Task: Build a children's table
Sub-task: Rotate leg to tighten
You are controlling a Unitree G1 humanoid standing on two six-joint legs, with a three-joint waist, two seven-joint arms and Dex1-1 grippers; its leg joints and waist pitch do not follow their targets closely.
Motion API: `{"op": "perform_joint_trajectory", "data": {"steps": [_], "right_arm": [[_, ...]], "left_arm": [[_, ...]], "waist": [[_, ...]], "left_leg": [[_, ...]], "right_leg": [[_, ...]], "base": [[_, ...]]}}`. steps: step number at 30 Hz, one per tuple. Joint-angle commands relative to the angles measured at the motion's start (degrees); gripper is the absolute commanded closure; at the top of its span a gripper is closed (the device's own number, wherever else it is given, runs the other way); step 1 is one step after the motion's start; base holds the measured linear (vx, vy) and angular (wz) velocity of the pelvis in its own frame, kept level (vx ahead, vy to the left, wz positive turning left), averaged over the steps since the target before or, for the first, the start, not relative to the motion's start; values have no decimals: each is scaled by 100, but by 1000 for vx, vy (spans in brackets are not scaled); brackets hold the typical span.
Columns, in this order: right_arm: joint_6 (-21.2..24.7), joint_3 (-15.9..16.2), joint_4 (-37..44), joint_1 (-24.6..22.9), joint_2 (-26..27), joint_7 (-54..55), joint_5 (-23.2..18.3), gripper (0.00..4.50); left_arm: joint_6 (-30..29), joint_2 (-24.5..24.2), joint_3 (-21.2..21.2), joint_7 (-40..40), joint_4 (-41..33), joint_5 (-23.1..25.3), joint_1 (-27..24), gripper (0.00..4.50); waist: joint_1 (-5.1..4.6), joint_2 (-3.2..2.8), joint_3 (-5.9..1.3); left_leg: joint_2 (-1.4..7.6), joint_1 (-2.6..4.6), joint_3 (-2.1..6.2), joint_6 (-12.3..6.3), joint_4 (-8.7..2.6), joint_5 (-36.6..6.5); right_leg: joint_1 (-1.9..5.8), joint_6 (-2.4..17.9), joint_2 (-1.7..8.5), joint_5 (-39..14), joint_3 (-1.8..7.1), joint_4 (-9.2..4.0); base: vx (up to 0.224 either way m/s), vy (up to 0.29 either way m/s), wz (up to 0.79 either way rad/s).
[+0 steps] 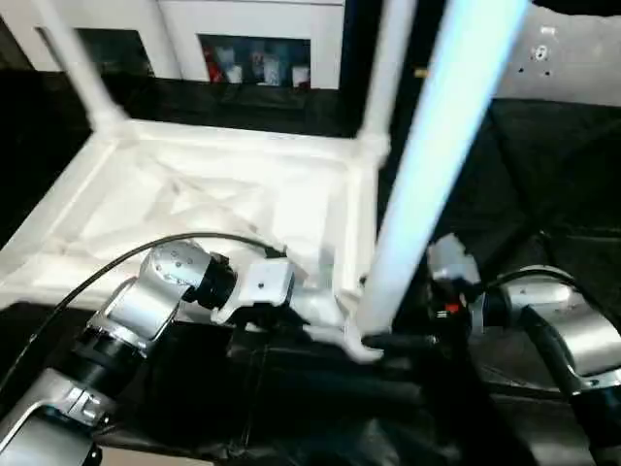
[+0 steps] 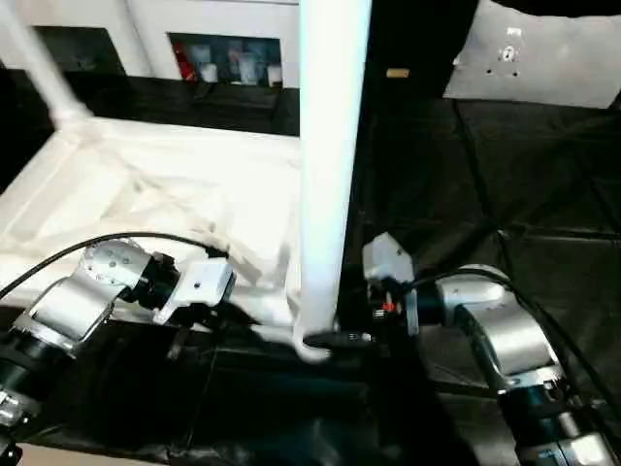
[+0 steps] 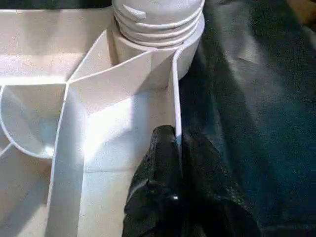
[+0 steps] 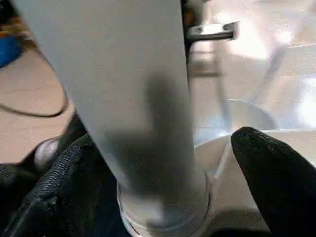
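Observation:
The children's table top (image 1: 194,194) lies upside down on black cloth, its ribbed underside facing up. Two white legs stand in its far corner sockets, one on the left (image 1: 82,63) and one on the right (image 1: 388,68). A third leg (image 2: 330,146) stands in the near right socket, and its threaded foot (image 3: 158,19) sits in the socket. My left gripper (image 3: 176,136) is shut on the thin rim wall (image 3: 174,89) beside that socket. My right gripper (image 1: 383,342) is open, with one finger (image 4: 59,187) on each side of the leg's base (image 4: 163,163), the other finger (image 4: 276,173) clear of it.
A white cabinet with glass doors (image 1: 252,39) stands behind the table top. A pale panel (image 2: 543,58) lies at the back right on the black cloth (image 2: 505,194). A black cable (image 1: 146,248) arcs over my left forearm.

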State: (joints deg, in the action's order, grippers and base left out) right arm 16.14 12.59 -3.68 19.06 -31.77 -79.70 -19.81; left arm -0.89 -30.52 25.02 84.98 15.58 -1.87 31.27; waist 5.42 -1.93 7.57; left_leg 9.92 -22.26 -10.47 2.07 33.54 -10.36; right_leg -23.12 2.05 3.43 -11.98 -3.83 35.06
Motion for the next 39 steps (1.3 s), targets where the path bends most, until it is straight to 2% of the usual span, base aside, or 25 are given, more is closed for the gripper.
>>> {"op": "perform_joint_trajectory", "data": {"steps": [1, 8, 9, 13, 14, 17, 25, 26, 27, 30, 31, 32, 33, 34, 36, 37, 38, 39], "right_arm": [[39, 86, -35, 78, -34, -141, -57, 60], [348, 305, 60, 99, -67, -455, -175, 124], [383, 331, 75, 92, -81, -495, -191, 144], [422, 379, 88, 76, -117, -563, -214, 157], [430, 386, 89, 73, -119, -571, -219, 179], [473, 379, 102, 62, -102, -582, -216, 185], [658, 314, 314, -149, -87, -411, -346, 215], [755, 231, 360, -209, -11, -212, -394, 215], [823, 173, 388, -246, 44, -72, -427, 216], [968, -48, 484, -386, 446, 862, -316, 219], [1115, -221, 511, -395, 907, 1786, -143, 222], [1132, -237, 513, -394, 946, 1858, -135, 222], [1232, -320, 518, -380, 1163, 2239, -92, 225], [1354, -403, 517, -366, 1413, 2652, -47, 228], [1312, -470, 464, -381, 1836, 3403, 207, 229], [1298, -474, 456, -383, 1868, 3465, 234, 229], [1301, -512, 406, -394, 2050, 3780, 312, 232], [1259, -600, 279, -406, 2387, 4402, 488, 233]], "left_arm": [[185, 41, 341, 367, -43, 41, 59, 450], [265, 117, 389, 432, 46, 46, 121, 450], [288, 124, 389, 446, 65, 45, 127, 450], [350, 132, 398, 482, 124, 33, 147, 450], [363, 129, 400, 489, 142, 26, 154, 450], [364, 120, 385, 496, 179, 12, 158, 450], [-20, 151, 173, 297, 107, -144, 62, 450], [-200, 175, 92, 131, 80, -160, 43, 450], [-318, 191, 41, 18, 63, -165, 32, 450], [-937, 379, -244, -661, -7, -198, -3, 450], [-1418, 581, -421, -1189, -105, -194, -27, 450], [-1454, 597, -432, -1228, -114, -192, -30, 450], [-1652, 703, -494, -1456, -151, -169, -38, 450], [-1795, 791, -539, -1638, -175, -141, -42, 450], [-2306, 1194, -689, -2321, -270, -51, -36, 450], [-2348, 1229, -702, -2372, -279, -51, -35, 450], [-2488, 1399, -757, -2633, -285, -28, -6, 450], [-2706, 1756, -873, -3192, -235, 39, 84, 450]], "waist": [[-48, 79, -391], [-58, 101, -390], [-55, 96, -396], [-53, 92, -393], [-48, 72, -392], [-48, 88, -385], [-37, 60, -385], [-36, 41, -384], [-35, 49, -381], [-75, 64, -320], [-95, 54, -317], [-137, 76, -297], [-137, 76, -297], [-197, 81, -297], [-326, 60, -301], [-362, 70, -312], [-359, 75, -326], [-381, 72, -319]], "left_leg": [[408, 130, 134, -802, -356, -424], [394, 110, 134, -821, -350, -348], [399, 116, 135, -822, -348, -329], [406, 115, 137, -816, -351, -340], [405, 116, 139, -809, -349, -355], [401, 117, 134, -764, -359, -441], [412, 125, 137, -668, -371, -522], [418, 125, 142, -657, -373, -504], [413, 128, 141, -666, -373, -521], [390, 124, 147, -490, -412, -910], [395, 139, 153, -356, -423, -977], [363, 113, 180, -244, -450, -1066], [363, 113, 180, -244, -450, -1066], [340, 77, 206, -151, -470, -1074], [353, 89, 217, -58, -478, -1161], [339, 90, 197, -109, -462, -1073], [334, 96, 194, -151, -454, -1012], [318, 104, 169, -218, -439, -940]], "right_leg": [[273, 1445, 555, -430, 347, -356], [292, 1442, 549, -354, 348, -352], [288, 1445, 551, -332, 348, -345], [282, 1451, 552, -322, 344, -344], [280, 1460, 557, -329, 346, -345], [286, 1446, 560, -439, 347, -365], [292, 1461, 565, -467, 358, -373], [292, 1476, 566, -432, 360, -362], [283, 1476, 562, -455, 356, -377], [271, 1370, 571, -1207, 361, -463], [255, 1307, 589, -1476, 373, -481], [260, 1207, 579, -1846, 355, -512], [260, 1207, 579, -1846, 355, -512], [295, 1071, 580, -2079, 333, -522], [261, 992, 573, -2121, 344, -532], [262, 1026, 562, -1893, 356, -536], [268, 1046, 559, -1769, 358, -534], [246, 1089, 553, -1640, 361, -547]], "base": [[0, 0, 0], [0, 0, 0], [0, 0, 0], [0, 0, 0], [0, 0, 0], [0, 0, 0], [0, 0, 0], [0, 0, 0], [0, 0, 0], [0, 0, 0], [0, 0, 0], [0, 0, 0], [0, 0, 0], [0, 0, 0], [0, 0, 0], [0, 0, 0], [0, 0, 0], [0, 0, 0]]}}
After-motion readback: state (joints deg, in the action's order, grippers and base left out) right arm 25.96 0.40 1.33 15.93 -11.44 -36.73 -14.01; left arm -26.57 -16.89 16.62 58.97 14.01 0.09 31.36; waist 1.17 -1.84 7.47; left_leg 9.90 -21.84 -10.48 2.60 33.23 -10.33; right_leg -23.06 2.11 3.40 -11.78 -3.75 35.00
